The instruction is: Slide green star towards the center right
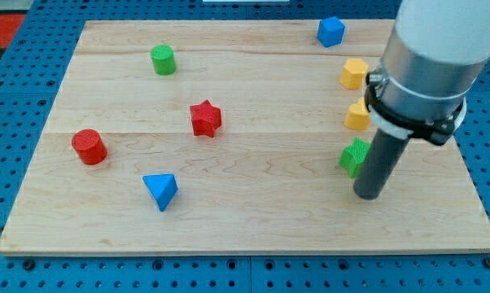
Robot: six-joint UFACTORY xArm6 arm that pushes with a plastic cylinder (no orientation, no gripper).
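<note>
In the camera view, our rod has no pincer to report; my tip [368, 195] sits touching the green star [353, 156] from its lower right. The star already lies centre right, below 2 yellow blocks [355, 73].

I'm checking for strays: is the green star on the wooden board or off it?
On. The green star sits on the wooden board near the view's right edge, partly hidden behind my tip.

arm [436, 49]: pale grey cylinder | collar: black ring clamp | rod: straight, dark grey, round
</note>
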